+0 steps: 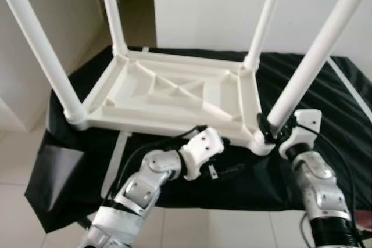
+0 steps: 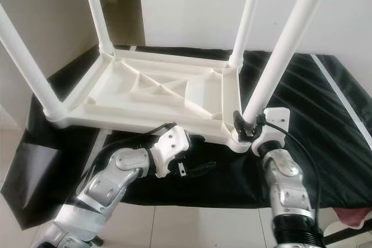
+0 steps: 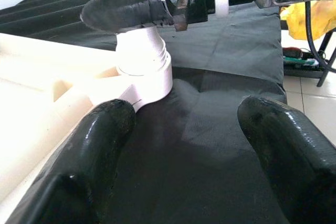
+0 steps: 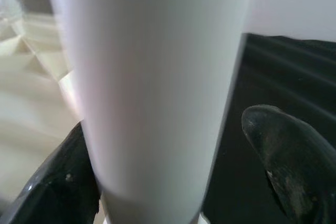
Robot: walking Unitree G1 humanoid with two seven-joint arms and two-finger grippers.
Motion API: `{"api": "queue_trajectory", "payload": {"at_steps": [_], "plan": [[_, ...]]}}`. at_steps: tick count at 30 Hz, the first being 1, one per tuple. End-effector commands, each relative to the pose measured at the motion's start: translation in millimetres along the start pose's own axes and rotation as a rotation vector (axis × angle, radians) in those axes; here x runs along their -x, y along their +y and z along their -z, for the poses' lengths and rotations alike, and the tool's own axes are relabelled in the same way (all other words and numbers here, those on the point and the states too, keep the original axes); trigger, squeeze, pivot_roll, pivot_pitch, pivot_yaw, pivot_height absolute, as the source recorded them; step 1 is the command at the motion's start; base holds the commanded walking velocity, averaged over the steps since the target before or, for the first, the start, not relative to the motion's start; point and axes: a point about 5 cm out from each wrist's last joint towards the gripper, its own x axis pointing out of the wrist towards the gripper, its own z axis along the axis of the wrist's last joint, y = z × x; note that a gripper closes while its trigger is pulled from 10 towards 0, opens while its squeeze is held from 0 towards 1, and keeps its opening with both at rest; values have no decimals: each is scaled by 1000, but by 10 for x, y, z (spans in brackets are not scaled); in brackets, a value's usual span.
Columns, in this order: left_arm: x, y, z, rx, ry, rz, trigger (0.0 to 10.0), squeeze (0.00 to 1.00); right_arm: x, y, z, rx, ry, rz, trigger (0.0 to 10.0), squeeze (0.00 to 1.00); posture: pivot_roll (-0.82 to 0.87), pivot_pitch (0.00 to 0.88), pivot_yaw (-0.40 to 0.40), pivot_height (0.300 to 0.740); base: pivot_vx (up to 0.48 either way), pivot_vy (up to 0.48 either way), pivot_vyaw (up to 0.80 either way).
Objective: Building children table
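One white children's table top lies upside down, with four white legs standing up from its corners. One black cloth is spread beneath it. Two silver arms reach in, each with two black fingers.

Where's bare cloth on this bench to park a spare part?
Widest free patch: black cloth to the right of the upturned tabletop, out to the bench's right edge. A narrow strip runs along the near edge. Crowded: near-right corner, where the right gripper is around the leg and the left gripper hovers open.
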Motion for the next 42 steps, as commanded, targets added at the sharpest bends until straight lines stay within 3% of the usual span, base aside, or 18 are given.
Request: {"api": "queue_trajectory", "payload": {"at_steps": [1,6,11,12,13,15,16,28,29,39,42], "plan": [[-10,19,-10,-12,2,-4,10000,0,14,32,71,4,43,-89,10000,0,22,0,-15,740,0,0,0],[-10,23,-18,-13,2,0,10000,0,-50,93,86,48,82,-230,10000,0,21,0,-11,740,0,0,0],[-12,28,-25,-13,1,0,10000,0,-87,95,96,67,97,-264,10000,0,24,0,-11,740,0,0,0],[-13,31,-26,-13,1,-2,10000,0,-102,80,98,79,101,-265,8980,0,27,0,-13,740,0,0,0],[-11,36,-29,-12,1,-5,10000,0,-118,60,97,87,107,-270,2431,0,30,0,-15,740,0,0,0],[-9,39,-31,-12,0,-8,10000,0,-129,46,95,91,110,-273,2431,0,30,0,-15,740,0,0,0],[-3,39,-32,-12,0,-11,10000,0,-133,26,96,93,120,-274,0,0,33,0,-17,740,0,0,0],[3,44,-28,-7,1,-17,10000,0,-70,-9,233,83,193,-258,0,0,32,0,-17,740,0,0,0],[0,40,-30,-8,0,-16,10000,0,-67,-3,237,60,187,-237,10000,0,29,0,-16,740,0,0,0],[-8,31,-22,-6,3,-8,10000,0,-133,20,175,-24,159,-87,10000,0,21,0,-13,740,0,0,0],[-7,25,-21,-8,5,-3,10000,0,-187,105,115,-57,143,8,10000,0,19,0,-13,740,0,0,0]]}}
